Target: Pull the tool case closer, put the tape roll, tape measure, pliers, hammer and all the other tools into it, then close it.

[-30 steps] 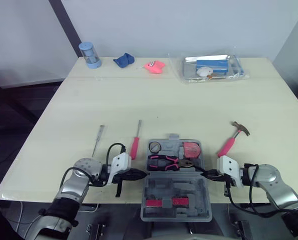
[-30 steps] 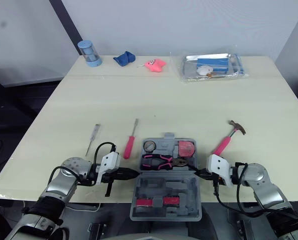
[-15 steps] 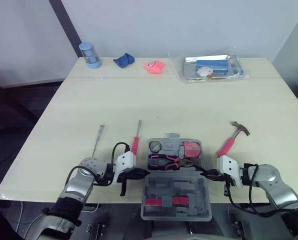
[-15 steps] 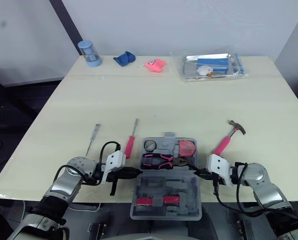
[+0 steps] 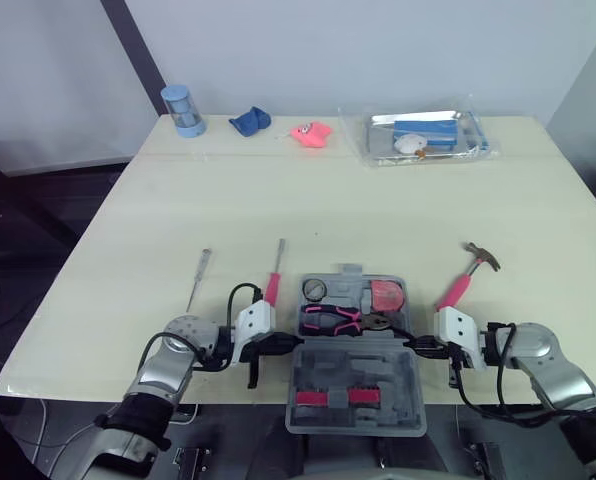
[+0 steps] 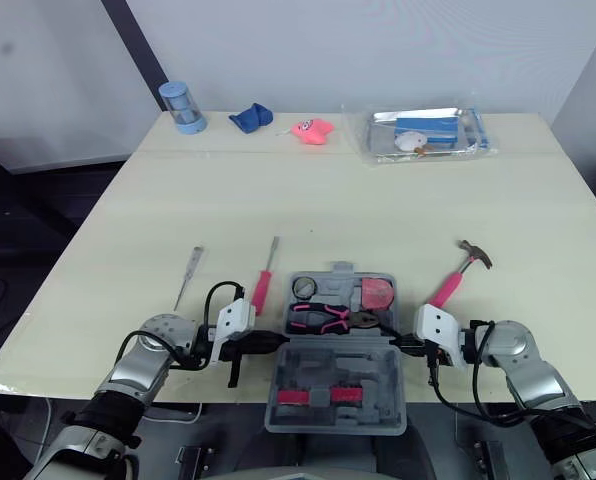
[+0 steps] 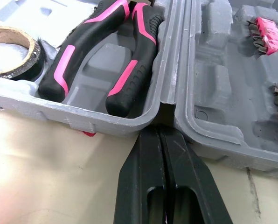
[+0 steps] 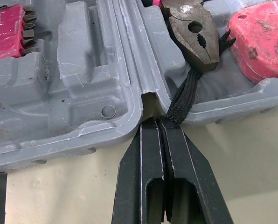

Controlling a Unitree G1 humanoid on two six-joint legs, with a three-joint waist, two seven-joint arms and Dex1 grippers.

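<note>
Left eye view: on the table (image 5: 378, 200) the open tool case (image 5: 323, 372) is seen at 6 o'clock, its lid half past the near edge. The left gripper (image 5: 283, 343) and right gripper (image 5: 418, 347) are set at its hinge ends, fingers pressed together. The case is judged to be in the course of being positioned. Outside it are the hammer (image 5: 465, 277) at 2 o'clock and two screwdrivers (image 5: 273, 280) at 10 o'clock. Pliers (image 5: 330, 318), tape measure (image 5: 385, 296) and tape roll (image 5: 313, 290) are stowed. Next, fingers must be spread for the hammer.
</note>
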